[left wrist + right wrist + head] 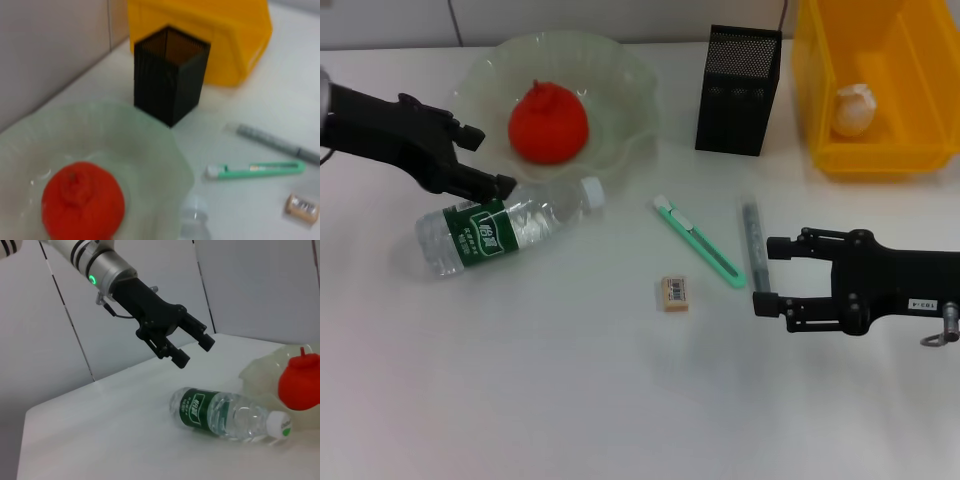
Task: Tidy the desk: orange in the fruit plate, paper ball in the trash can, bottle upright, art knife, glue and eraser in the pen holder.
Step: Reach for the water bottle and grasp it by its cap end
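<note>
White desk [570,400] against a pale panelled wall; left gripper [488,160] gapes empty above the lying bottle [505,228], right gripper [768,275] open, empty beside the glue [752,240]

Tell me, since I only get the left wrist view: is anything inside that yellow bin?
Observer: Yes, a crumpled paper ball lies in the trash can.
Operator: And the clear thing at the edge, by the bowl?
Observer: That is the bottle, lying on its side beside the fruit plate.
Operator: Where are the robot's hands?
Observer: The left hand hovers open just above the bottle; the right hand is open beside the glue.
</note>
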Robot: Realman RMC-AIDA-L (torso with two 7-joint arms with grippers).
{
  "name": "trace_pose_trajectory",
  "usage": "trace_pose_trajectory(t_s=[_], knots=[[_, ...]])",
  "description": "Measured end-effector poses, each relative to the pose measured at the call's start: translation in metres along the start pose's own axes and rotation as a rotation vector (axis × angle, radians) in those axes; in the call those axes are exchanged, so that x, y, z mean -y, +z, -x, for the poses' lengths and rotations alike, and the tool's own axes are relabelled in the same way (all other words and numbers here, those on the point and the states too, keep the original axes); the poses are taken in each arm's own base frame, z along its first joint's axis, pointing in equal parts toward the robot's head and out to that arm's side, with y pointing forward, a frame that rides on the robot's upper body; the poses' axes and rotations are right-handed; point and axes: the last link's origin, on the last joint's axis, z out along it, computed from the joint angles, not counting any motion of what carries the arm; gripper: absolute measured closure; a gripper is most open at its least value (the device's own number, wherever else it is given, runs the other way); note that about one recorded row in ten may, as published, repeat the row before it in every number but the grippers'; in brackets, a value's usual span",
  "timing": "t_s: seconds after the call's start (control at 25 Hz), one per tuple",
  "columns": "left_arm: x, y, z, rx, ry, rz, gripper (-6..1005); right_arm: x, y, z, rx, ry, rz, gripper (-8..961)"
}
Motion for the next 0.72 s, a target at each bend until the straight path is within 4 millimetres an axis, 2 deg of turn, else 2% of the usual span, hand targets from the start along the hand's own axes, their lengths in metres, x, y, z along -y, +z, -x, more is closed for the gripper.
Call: trace_pose_trajectory(t_s=[0.24,0.28,0.72], knots=[[-0.004,0.023,-0.009,0.132,0.019,-0.028,200,0.001,0.000,0.000,-0.002,0.001,-0.005,150],[-0.005,0.030,-0.008,0.160,0.022,-0.030,200,0.001,0.001,0.000,-0.002,0.001,-0.005,150],[-0.002,0.051,0.004,0.201,0.024,-0.045,200,0.002,0.000,0.002,-0.004,0.007,-0.005,151]])
